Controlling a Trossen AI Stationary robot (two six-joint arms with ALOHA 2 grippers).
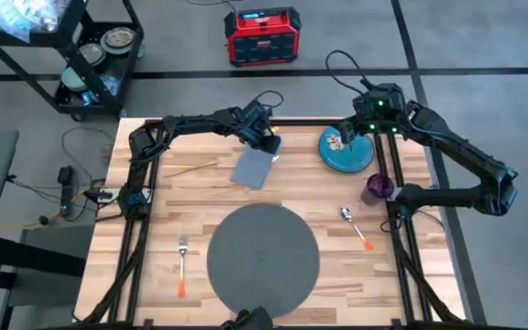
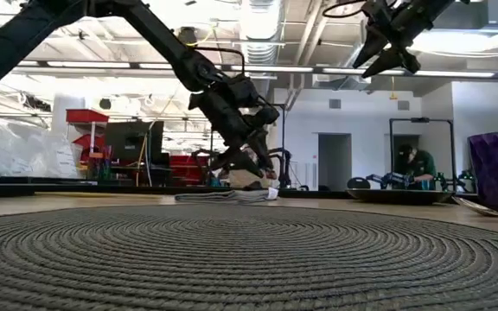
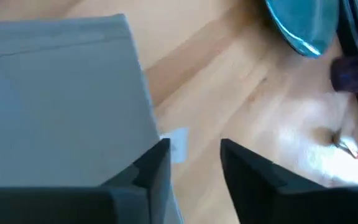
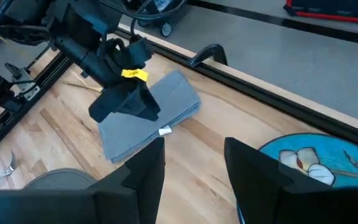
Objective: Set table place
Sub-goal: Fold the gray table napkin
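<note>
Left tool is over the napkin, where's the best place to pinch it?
Pinch the napkin at its corner edge nearest the left tool, coming straight down with one finger under the folded layers. It lies flat on the table, so only its thin edge offers a hold; the open tool hovers there.

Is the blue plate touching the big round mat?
Apart. The high view shows bare wood of the table between the plate and the mat.
</note>
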